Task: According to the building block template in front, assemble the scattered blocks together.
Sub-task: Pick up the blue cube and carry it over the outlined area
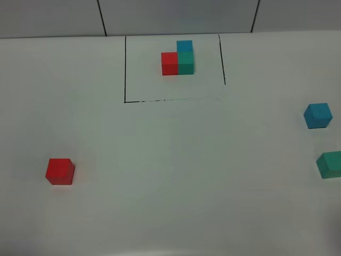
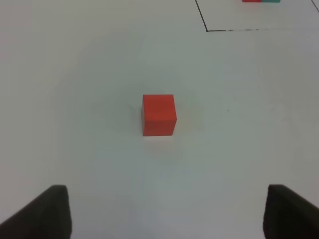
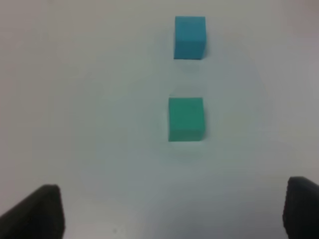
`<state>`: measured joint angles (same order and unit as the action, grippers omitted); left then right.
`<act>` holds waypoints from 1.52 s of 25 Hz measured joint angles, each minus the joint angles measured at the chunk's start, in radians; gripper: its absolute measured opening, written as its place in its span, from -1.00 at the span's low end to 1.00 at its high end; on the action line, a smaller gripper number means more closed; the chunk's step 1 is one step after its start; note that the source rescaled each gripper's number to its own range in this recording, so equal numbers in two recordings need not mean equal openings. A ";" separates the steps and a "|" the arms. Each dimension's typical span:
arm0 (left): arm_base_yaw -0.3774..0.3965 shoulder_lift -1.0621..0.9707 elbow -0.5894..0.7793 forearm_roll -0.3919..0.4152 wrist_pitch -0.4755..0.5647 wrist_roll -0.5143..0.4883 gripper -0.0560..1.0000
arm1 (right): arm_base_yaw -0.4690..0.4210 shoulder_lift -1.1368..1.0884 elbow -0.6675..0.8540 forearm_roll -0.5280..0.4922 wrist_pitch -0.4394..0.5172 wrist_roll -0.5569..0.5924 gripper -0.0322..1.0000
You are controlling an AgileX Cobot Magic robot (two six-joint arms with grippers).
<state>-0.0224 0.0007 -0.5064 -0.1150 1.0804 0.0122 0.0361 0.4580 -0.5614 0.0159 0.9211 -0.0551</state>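
**Each gripper faces its own cube, both spread wide and empty**

In the high view the red cube (image 1: pixel 59 171) sits alone at the lower left of the counter (image 1: pixel 170 202), well apart from the template (image 1: pixel 178 57) at upper centre. The left wrist view shows it straight ahead of the released left gripper (image 2: pixel 164 211), centred between the jaws, so the left arm looks nearer. At the right edge lie the blue cube (image 1: pixel 318 115) and, below it, the green cube (image 1: pixel 330 164), cut by the frame. Only the right wrist view shows the green one whole, nearest the released right gripper (image 3: pixel 172 211), with the blue in line beyond
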 joint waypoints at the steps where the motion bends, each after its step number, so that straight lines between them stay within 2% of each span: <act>1: 0.000 0.000 0.000 0.000 0.000 0.000 0.77 | 0.000 0.091 -0.027 0.000 -0.030 -0.001 0.78; 5: 0.000 0.000 0.000 0.000 0.000 0.000 0.77 | 0.000 0.413 -0.161 0.000 -0.059 -0.009 0.78; 9: 0.000 0.000 0.000 0.000 0.000 0.000 0.77 | 0.000 0.720 -0.365 0.000 -0.046 -0.025 0.79; 13: 0.000 0.000 0.000 0.000 0.000 0.000 0.77 | 0.000 0.984 -0.591 0.000 0.022 -0.066 0.79; 20: 0.000 0.000 0.000 0.000 0.000 0.000 0.77 | 0.000 1.305 -0.849 -0.006 0.143 -0.113 0.79; 24: 0.000 0.000 0.000 0.000 0.000 0.000 0.77 | 0.000 1.407 -0.906 -0.023 0.145 -0.113 0.79; 30: 0.000 0.000 0.000 0.000 0.000 0.000 0.77 | -0.003 1.490 -0.914 -0.069 0.074 -0.092 0.79; 38: 0.000 0.000 0.000 0.000 0.000 0.000 0.77 | -0.060 1.548 -0.916 -0.046 0.046 -0.087 0.79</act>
<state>-0.0224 0.0007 -0.5064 -0.1150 1.0804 0.0122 -0.0242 2.0057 -1.4777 -0.0298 0.9675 -0.1417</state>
